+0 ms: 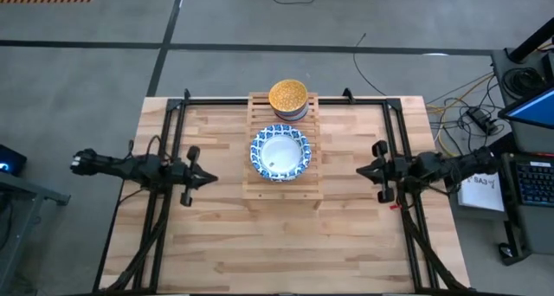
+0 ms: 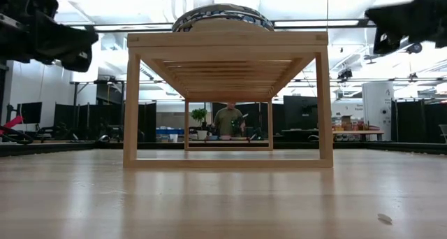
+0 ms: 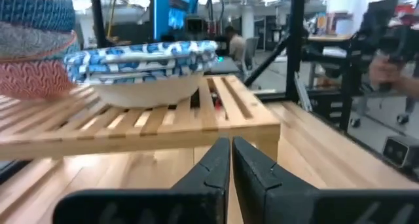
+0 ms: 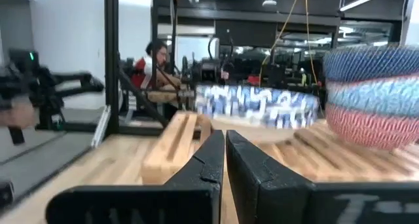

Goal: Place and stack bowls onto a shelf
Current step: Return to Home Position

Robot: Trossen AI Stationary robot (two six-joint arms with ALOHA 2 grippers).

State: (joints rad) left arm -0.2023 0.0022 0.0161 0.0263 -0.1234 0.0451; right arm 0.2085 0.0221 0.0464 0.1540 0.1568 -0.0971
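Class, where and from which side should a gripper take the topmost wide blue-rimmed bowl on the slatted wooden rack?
Probably pinch the topmost wide blue-rimmed white bowl by its flared rim, one finger inside, one outside, from above, on the edge away from the yellow-topped stack of small bowls. Upright and nested, it exposes only rim and hollow.

Bright overhead lighting (shadows faint)
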